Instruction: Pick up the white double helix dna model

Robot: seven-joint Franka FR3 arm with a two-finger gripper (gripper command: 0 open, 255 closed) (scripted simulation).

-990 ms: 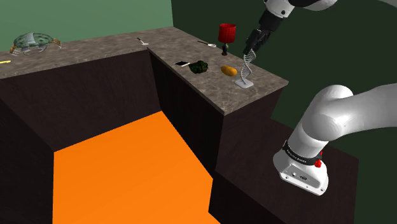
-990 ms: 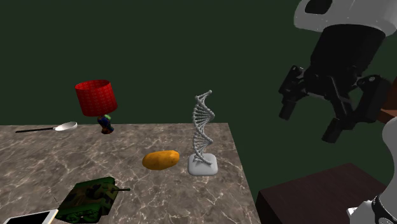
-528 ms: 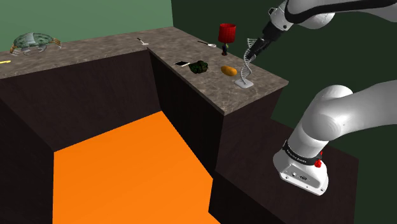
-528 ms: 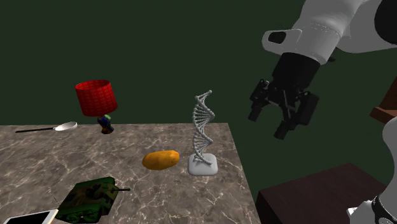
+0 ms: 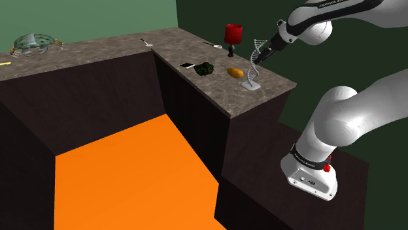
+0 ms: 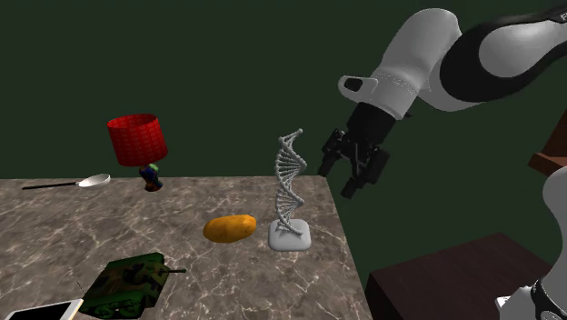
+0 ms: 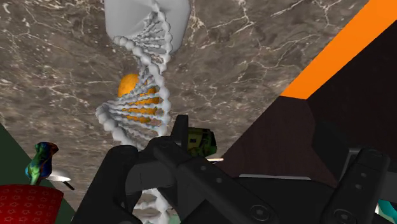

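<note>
The white DNA model (image 6: 291, 182) stands upright on its base near the corner of the marble worktop (image 6: 73, 227), just beside an orange potato (image 6: 229, 227). The gripper (image 6: 338, 175) hangs level with the helix's upper half, on the second exterior view's right of it. Its fingers (image 7: 118, 184) are wide apart and clasp nothing; whether one brushes the strands I cannot tell. A red lamp (image 6: 136, 139) stands farther back.

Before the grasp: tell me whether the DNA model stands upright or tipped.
Upright: the DNA model rests on its base on the counter, helix rising vertically.
</note>
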